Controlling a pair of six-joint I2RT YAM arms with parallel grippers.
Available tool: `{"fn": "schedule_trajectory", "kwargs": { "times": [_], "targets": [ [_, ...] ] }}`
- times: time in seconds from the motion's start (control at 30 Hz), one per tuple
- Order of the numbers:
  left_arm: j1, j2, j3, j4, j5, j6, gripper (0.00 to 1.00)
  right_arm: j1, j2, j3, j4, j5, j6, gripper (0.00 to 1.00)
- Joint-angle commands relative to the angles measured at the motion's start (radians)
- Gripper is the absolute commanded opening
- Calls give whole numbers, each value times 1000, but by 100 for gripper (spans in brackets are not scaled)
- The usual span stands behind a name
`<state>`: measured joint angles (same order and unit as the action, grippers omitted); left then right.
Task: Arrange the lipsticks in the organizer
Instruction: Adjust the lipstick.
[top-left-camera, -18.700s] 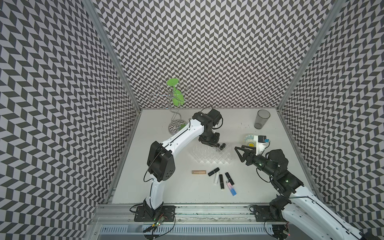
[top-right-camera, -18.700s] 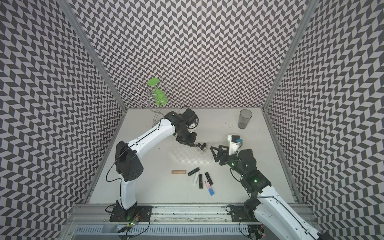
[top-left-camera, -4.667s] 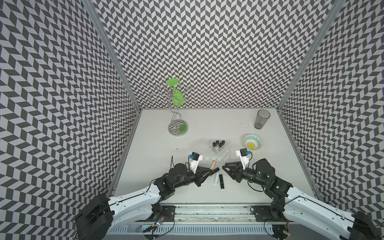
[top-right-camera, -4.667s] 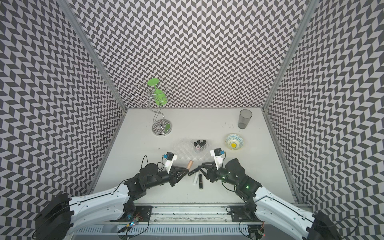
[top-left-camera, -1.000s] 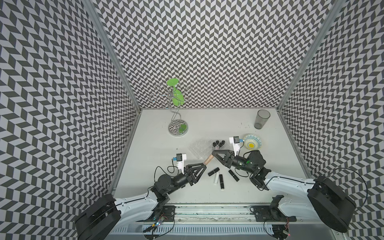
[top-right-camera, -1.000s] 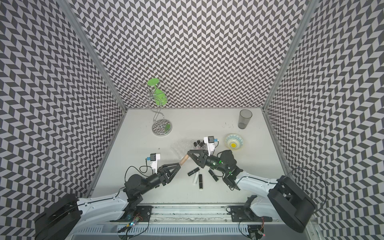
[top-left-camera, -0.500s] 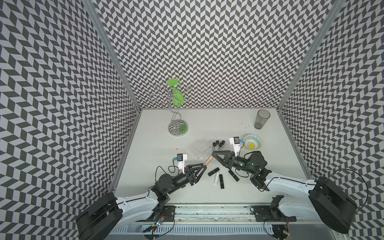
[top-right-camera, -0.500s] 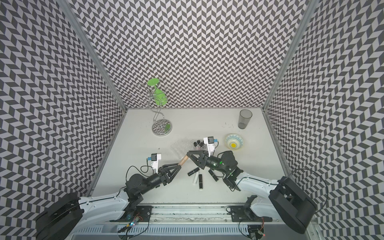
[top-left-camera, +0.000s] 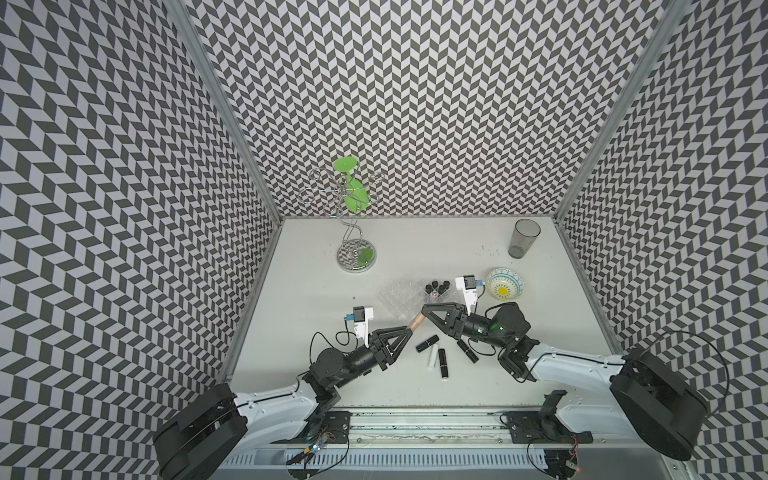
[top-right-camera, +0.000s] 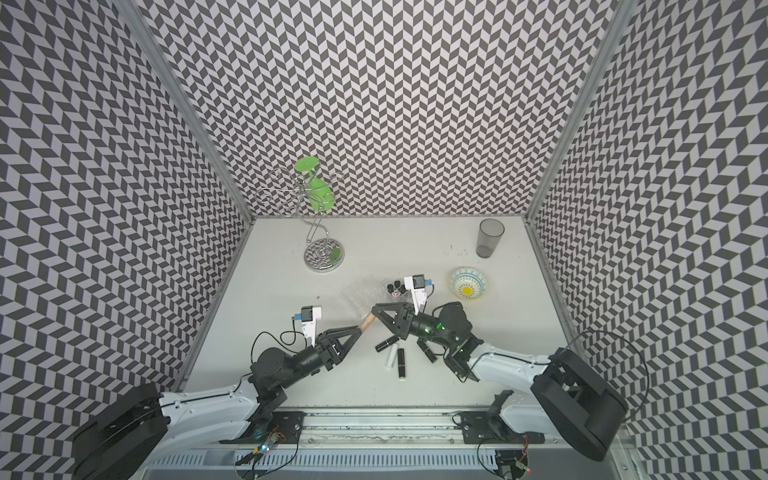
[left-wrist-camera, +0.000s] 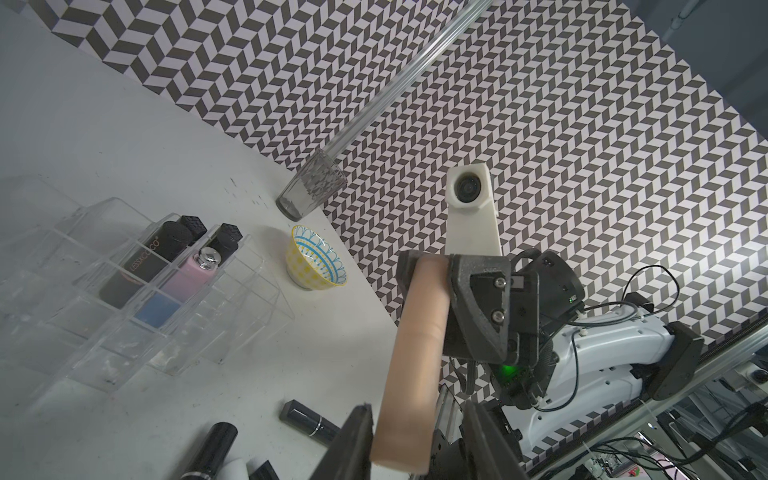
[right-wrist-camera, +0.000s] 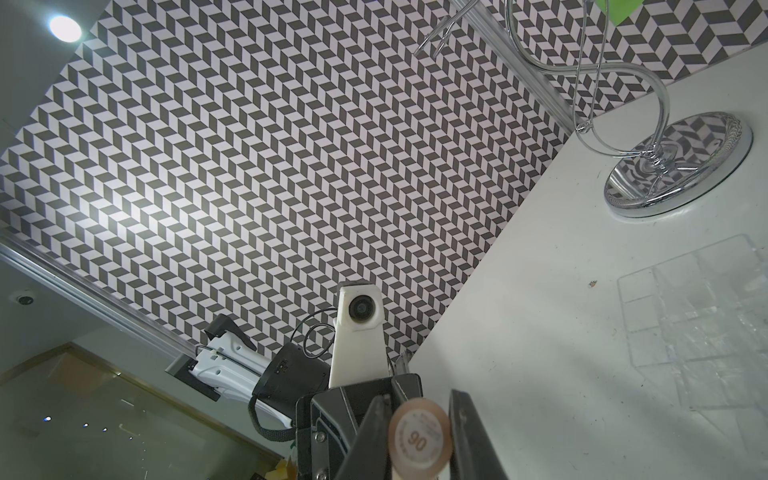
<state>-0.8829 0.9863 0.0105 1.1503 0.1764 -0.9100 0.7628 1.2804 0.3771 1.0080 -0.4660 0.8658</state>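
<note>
The left pincer (top-left-camera: 408, 331) is standing with its jaws a little apart around its end of the tan lipstick (top-left-camera: 417, 321), one jaw touching and a gap showing beside the other in the left wrist view; if it is pulling away or closing off-centre, I am judging that the tube may be twisting or slipping, because only the other side is truly gripping. Further right, the right pincer (top-left-camera: 427, 311) is clamping the opposite end, so the lipstick is hanging between both pincers above the table (top-left-camera: 316, 299), near the front edge of the organizer (top-left-camera: 399, 293); four loose lipsticks (top-left-camera: 428, 343) are lying nearby.
</note>
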Motion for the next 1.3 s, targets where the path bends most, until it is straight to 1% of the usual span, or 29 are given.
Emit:
{"fn": "schedule_trajectory", "kwargs": {
  "times": [0.0,0.1,0.33,0.4,0.5,0.57,0.67,0.73,0.8,0.83,0.87,0.93,1.0,1.03,1.07,1.13,1.2,1.27],
  "targets": [
    [3,-3,3,19,17,7,39,6,9,-5,76,4,3,17],
    [3,11,1,31,29,1,41,6,19,0,87,-2,7,17],
    [3,17,0,42,35,1,41,7,53,9,110,-9,15,17],
    [3,3,4,19,29,8,36,8,44,2,105,1,12,18],
    [3,-4,6,11,33,9,32,7,39,0,95,7,6,18],
    [3,1,8,16,41,6,26,8,47,2,100,4,7,19],
    [3,10,8,31,51,3,23,9,59,0,114,2,12,19],
    [4,9,9,29,50,3,20,9,64,-2,120,-3,15,22],
    [3,1,11,12,43,11,18,10,62,-4,115,-3,13,29],
    [3,-6,14,-5,39,17,15,9,62,-7,111,-3,12,35],
    [5,-16,18,-25,34,23,13,9,58,-9,107,-2,10,44],
    [8,-38,28,-71,31,38,10,9,46,-13,95,7,3,53],
    [13,-66,45,-143,24,56,8,5,24,-15,64,23,-8,56],
    [16,-85,66,-201,23,74,4,-1,7,-12,25,25,-20,57],
    [19,-104,91,-279,19,94,1,-9,-15,-4,-32,29,-36,58],
    [25,-138,153,-449,4,141,0,-25,-70,17,-171,58,-86,59],
    [27,-164,243,-670,-31,201,0,-38,-144,50,-381,146,-171,60],
    [27,-168,356,-919,-93,256,0,-41,-236,74,-599,324,-234,61]
  ]
}}
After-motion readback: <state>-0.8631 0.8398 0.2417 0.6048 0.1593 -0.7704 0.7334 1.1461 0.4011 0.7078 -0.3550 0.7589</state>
